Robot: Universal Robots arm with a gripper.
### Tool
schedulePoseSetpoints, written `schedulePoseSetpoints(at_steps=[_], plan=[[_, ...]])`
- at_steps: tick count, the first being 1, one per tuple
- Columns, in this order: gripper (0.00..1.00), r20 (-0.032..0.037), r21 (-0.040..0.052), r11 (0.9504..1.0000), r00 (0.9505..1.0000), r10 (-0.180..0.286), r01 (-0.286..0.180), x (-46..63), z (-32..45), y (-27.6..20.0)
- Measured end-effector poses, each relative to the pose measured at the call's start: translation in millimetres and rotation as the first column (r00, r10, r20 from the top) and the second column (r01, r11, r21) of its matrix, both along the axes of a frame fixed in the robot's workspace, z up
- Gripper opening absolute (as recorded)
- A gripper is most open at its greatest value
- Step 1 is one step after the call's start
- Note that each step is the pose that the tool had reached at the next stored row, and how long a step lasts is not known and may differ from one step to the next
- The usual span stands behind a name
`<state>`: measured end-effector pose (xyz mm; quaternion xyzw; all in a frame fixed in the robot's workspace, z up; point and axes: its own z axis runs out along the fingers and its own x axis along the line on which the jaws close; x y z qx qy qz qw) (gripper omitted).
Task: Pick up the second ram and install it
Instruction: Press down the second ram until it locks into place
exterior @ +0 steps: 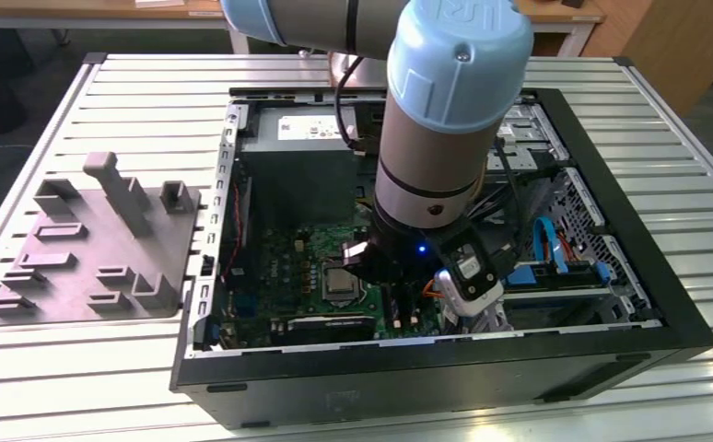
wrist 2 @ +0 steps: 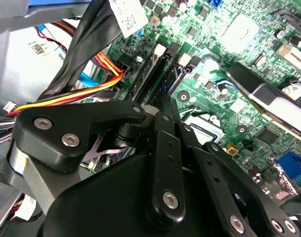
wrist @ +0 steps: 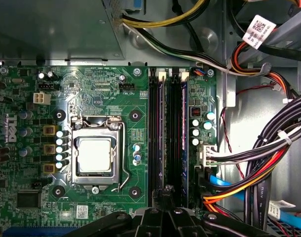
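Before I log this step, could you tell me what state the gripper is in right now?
Gripper: down inside the computer case, right over the memory slots; shut, holding nothing.

You are working inside an open case [exterior: 651, 304], its walls closing in the board [wrist: 91, 89] all round. The slots [wrist: 168, 138] are lying bare from above, so the claw [wrist: 166, 190] is finding free room there. Beside them, cables [wrist: 269, 163] are crowding the board's edge. On the slots' other side the socket [wrist: 94, 153] is sitting low.
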<state>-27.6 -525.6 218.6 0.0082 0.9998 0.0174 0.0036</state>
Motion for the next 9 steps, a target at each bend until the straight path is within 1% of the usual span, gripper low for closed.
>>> schedulePoseSetpoints(at_steps=[9], plan=[[0.1, 0.0001, 0.0, 1.0, 1.0, 0.0, 0.0, 0.0, -2.3, 0.0]])
